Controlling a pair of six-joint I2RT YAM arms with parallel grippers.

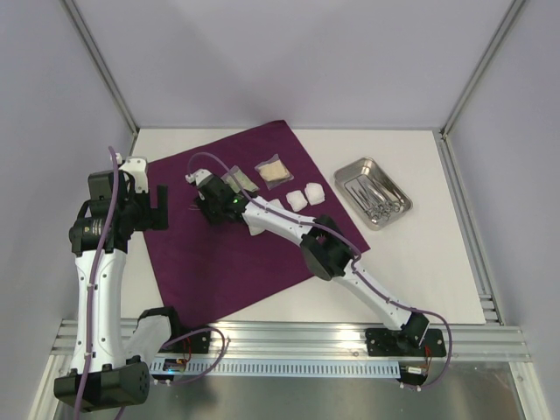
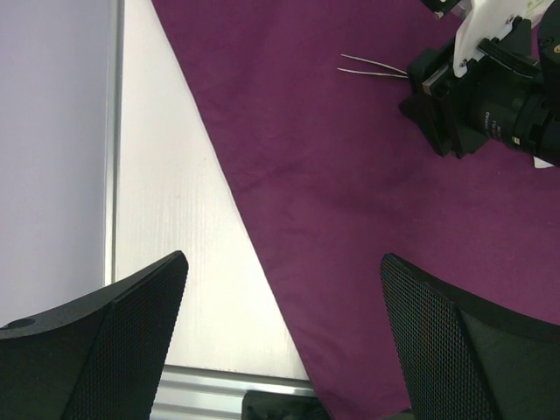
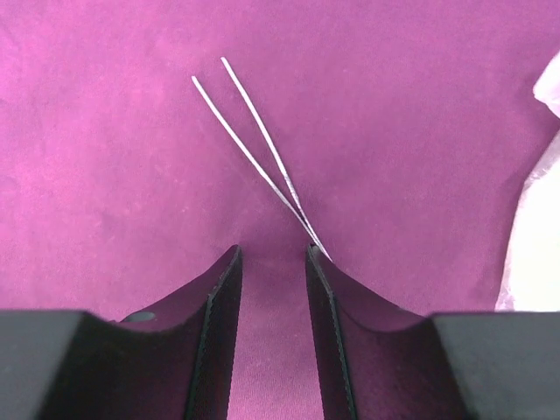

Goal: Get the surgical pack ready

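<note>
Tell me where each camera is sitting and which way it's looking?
Top external: above and behind the arms, looking down at the deep-purple fabric cloth, small rectangular steel tray and white table; both arms show.
Left wrist: on the left arm, looking down at the cloth's edge and bare table; the black fingers of the left end effector show.
Right wrist: on the right arm, looking down at thin steel tweezers; the right end effector shows below.
Shared: both wrist views show the tweezers on the cloth.
</note>
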